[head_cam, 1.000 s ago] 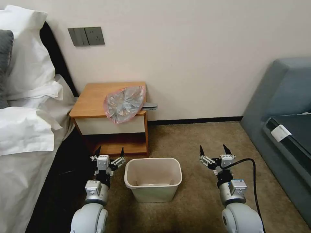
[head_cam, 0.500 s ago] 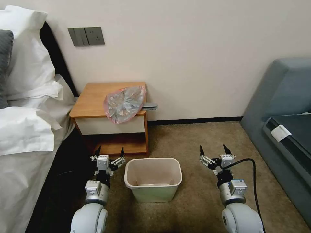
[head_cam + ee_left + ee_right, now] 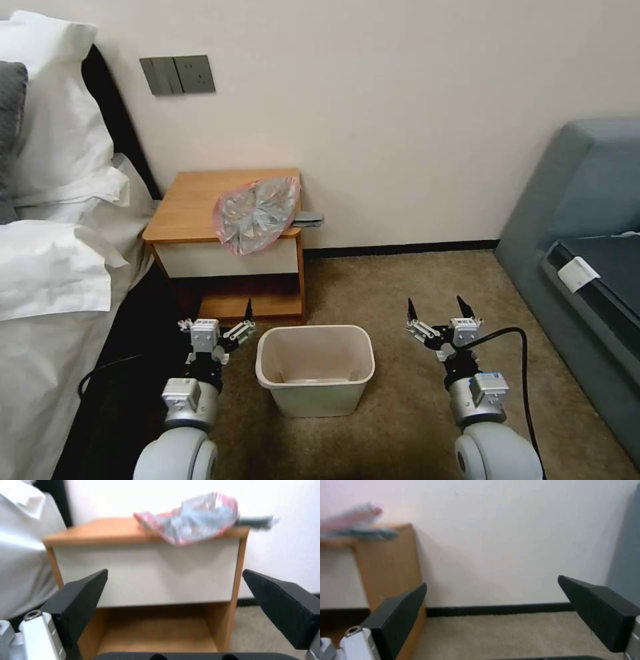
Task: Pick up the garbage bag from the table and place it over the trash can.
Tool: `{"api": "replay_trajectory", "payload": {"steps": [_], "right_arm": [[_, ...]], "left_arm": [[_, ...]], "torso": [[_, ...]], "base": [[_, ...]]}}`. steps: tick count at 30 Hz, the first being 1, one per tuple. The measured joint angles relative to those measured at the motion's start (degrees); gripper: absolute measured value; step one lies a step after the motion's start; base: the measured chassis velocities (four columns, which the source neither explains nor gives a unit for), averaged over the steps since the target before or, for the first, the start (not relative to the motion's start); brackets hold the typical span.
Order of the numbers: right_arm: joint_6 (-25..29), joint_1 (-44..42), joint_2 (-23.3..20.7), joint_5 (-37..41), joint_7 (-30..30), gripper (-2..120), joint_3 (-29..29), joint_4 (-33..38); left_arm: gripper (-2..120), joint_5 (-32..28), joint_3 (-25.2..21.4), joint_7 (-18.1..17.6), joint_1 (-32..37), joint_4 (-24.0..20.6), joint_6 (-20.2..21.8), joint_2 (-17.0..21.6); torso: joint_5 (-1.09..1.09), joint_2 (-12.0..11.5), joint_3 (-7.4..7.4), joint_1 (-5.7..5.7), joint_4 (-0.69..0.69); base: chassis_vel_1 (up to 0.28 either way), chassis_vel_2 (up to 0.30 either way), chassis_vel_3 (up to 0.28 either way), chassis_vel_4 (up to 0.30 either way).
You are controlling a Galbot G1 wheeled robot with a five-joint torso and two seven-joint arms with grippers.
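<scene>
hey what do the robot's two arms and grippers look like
Both arms are rounded silver-grey tubes ending in metallic wrist blocks with small labels. The left gripper and right gripper each have white, silver-linked bases carrying two black, wedge-shaped fingers tapering to points. A black cable loops from the right wrist down along the arm.

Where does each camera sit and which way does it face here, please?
Head view: high up, looking forward and down at the table, garbage bag and trash can; both arms show, left pincer and right pincer open, flanking the can.
Left wrist view: low, facing the table's drawer front; open fingers frame it.
Right wrist view: low, facing the wall and carpet beside the table; open fingers show.
Shared: all three show the bag on the table.
</scene>
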Motion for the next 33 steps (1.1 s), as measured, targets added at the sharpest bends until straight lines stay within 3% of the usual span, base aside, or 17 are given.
{"api": "replay_trajectory", "payload": {"steps": [4,7,10,14,23,25,26,27,30,32,33], "right_arm": [[-1.23,-2.46,0.74,-0.95,0.68,100,-1.88,4.66],[-2.90,-6.23,1.82,-2.21,1.91,100,-4.85,11.70],[-2.91,-7.34,2.17,-1.89,3.42,100,-6.38,13.63],[-3.08,-7.18,1.75,-0.50,5.05,100,-6.66,13.88],[-5.47,-4.69,-0.84,4.91,7.14,100,-4.64,13.89],[-6.35,-3.26,-2.06,8.60,7.37,100,-4.10,13.58],[-8.61,-0.46,-5.48,22.19,8.39,100,-4.03,12.80],[-9.22,1.02,-7.32,29.95,8.94,100,-4.02,12.34],[-9.56,3.36,-9.25,37.58,9.72,100,-3.87,11.46],[-10.44,8.02,-11.81,48.41,12.13,100,-3.83,9.69],[-10.44,8.02,-11.81,48.41,12.13,100,-3.83,9.69]], "left_arm": [[100,-0.48,0.08,-0.59,2.35,-4.11,0.60,-0.22],[100,-1.26,0.30,-1.47,6.00,-10.64,1.59,-0.55],[100,-1.68,0.36,-1.97,8.08,-13.73,2.03,-0.73],[100,-2.33,-0.20,-3.42,10.22,-14.32,4.93,-0.19],[100,-3.66,-1.87,-4.58,9.94,-14.31,6.30,0.69],[100,-4.26,-2.15,-5.19,9.48,-14.24,6.79,0.79],[100,-6.22,-2.68,-5.47,9.37,-14.12,6.82,1.13],[100,-7.21,-2.96,-5.26,9.59,-14.07,6.77,1.49],[100,-8.46,-3.24,-4.95,9.70,-14.03,6.78,2.07],[100,-10.17,-3.32,-5.12,9.89,-13.99,7.34,3.11],[100,-10.17,-3.32,-5.12,9.89,-13.99,7.34,3.11]], "torso": [[-0.01,0.00,0.00,0.00,0.00],[-0.01,0.00,0.00,0.00,-0.01],[0.01,0.00,-0.01,0.00,-0.01],[0.00,0.00,0.00,0.00,0.00],[0.00,0.00,0.00,0.00,-0.01],[0.00,0.00,0.00,0.00,-0.01],[0.00,0.00,0.00,0.00,-0.01],[0.00,0.00,0.00,0.00,-0.01],[0.01,0.00,0.00,0.00,-0.01],[0.00,0.00,0.00,0.00,-0.01],[0.00,0.00,0.00,0.00,-0.01]], "base": [[0.000,0.000,0.000,0.000],[0.000,0.000,0.000,0.000],[0.000,0.000,0.000,0.000],[0.000,0.000,0.000,0.000],[0.000,0.000,0.000,0.000],[0.000,0.000,0.000,0.000],[0.000,0.000,0.000,0.000],[0.000,0.000,0.000,0.000],[0.000,0.000,0.000,0.000],[0.000,0.000,0.000,0.000],[0.000,0.000,0.000,0.000]]}}
